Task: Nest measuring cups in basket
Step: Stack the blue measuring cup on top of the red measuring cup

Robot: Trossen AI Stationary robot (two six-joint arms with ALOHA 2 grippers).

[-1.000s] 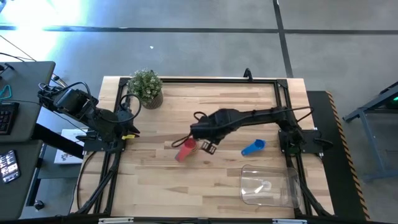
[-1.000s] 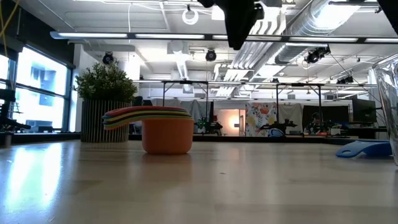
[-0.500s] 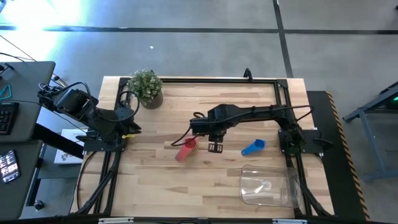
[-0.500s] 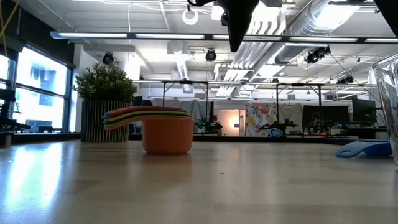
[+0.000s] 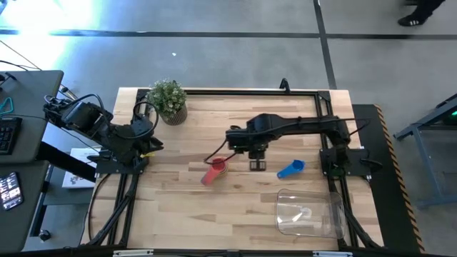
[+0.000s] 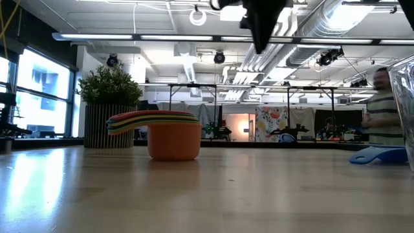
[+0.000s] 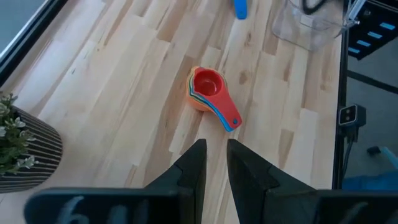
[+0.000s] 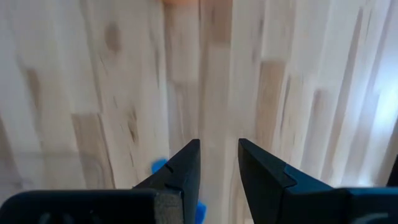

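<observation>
A nested stack of measuring cups [image 5: 214,171] [image 6: 173,133] [image 7: 208,87] rests by its orange bottom cup on the table, with a red cup on top. A single blue cup [image 5: 290,169] [image 6: 378,155] lies on the table to its right. The clear basket [image 5: 307,213] [image 6: 406,97] stands near the table's near right corner. My right gripper [image 5: 257,165] [image 8: 219,155] hangs open above the table between the stack and the blue cup, touching nothing. My left gripper [image 7: 216,155] waits, open, at the table's left edge.
A potted plant [image 5: 168,100] [image 6: 110,107] stands at the far left corner. The black frame rails [image 5: 228,91] run along the table's edges. Bare wood lies between the stack and the basket. A person [image 6: 383,116] shows in the room beyond.
My right gripper has moved toward the table's right, away from the stack of cups and toward the blue cup, staying above the table. The cups and the basket have not moved. A person has come into the low view.
</observation>
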